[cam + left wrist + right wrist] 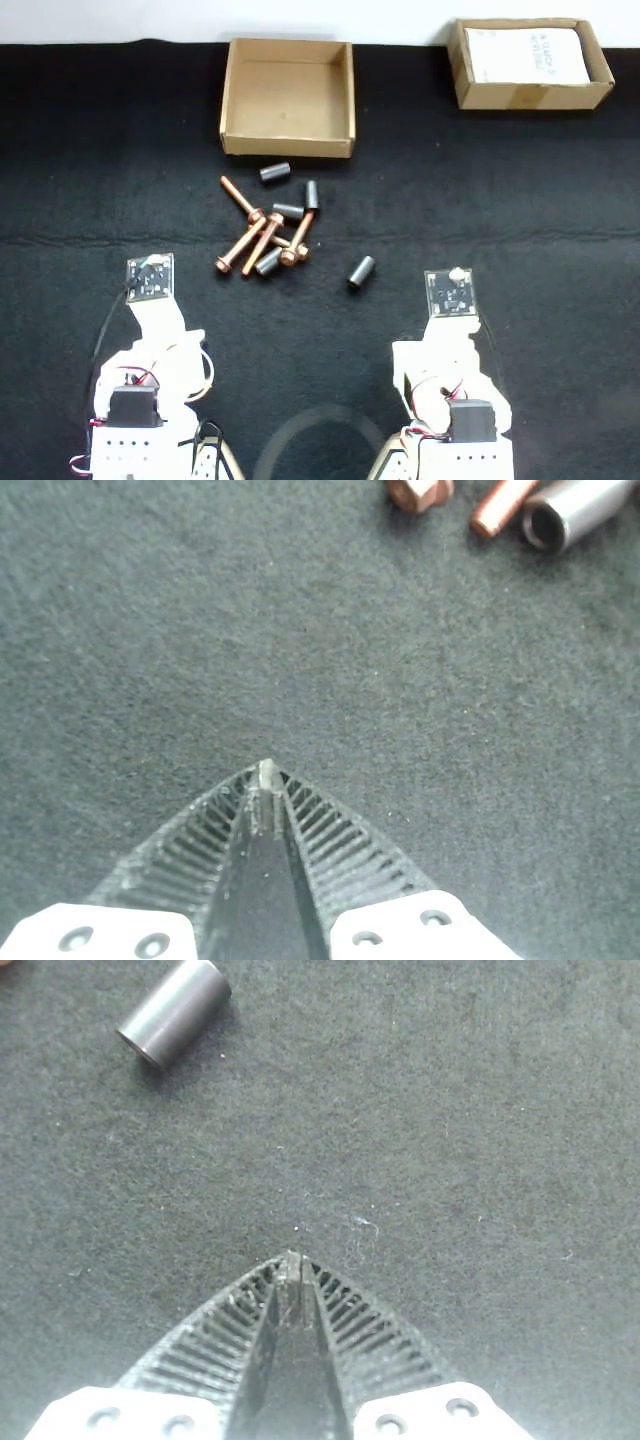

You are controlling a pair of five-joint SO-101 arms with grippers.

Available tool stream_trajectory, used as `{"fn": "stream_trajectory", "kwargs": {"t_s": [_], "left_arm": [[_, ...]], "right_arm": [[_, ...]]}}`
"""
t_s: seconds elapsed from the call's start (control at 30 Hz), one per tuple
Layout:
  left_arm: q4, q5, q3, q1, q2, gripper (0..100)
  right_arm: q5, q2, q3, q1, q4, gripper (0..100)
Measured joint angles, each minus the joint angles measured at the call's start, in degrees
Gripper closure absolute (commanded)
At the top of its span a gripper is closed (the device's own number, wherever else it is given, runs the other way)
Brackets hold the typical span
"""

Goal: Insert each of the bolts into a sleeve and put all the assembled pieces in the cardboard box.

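Several copper bolts lie in a loose pile on the black cloth, just in front of the empty cardboard box. Dark grey sleeves lie among them, one near the box and one apart to the right. My left gripper is shut and empty just above the cloth, with a bolt head, a bolt tip and a sleeve ahead of it. My right gripper is also shut and empty, short of the lone sleeve. The left arm and right arm sit near the front edge.
A second cardboard box holding white paper stands at the back right. Black cloth covers the table, with open space to either side of the pile.
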Motion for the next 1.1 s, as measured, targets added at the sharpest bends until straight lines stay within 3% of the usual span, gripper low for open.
{"fn": "stream_trajectory", "kwargs": {"t_s": [0.33,0.53,0.7,0.9,1.1], "left_arm": [[-9.14,-1.05,-0.26,0.18,0.0,96],[-13.45,-16.79,-2.37,0.26,0.0,85],[-19.78,-20.4,-5.89,0.0,0.0,80],[-28.92,-20.48,-8.53,0.0,0.0,80],[-42.81,-17.58,-9.14,0.0,0.18,95]], "right_arm": [[0.0,0.0,0.0,0.0,0.0,99.2],[0.0,0.0,0.0,0.0,0.0,99.2],[0.0,0.0,0.0,0.0,0.0,99.2],[0.0,0.0,0.0,0.0,0.0,99.2],[0.0,0.0,0.0,0.0,0.0,99.2]]}}
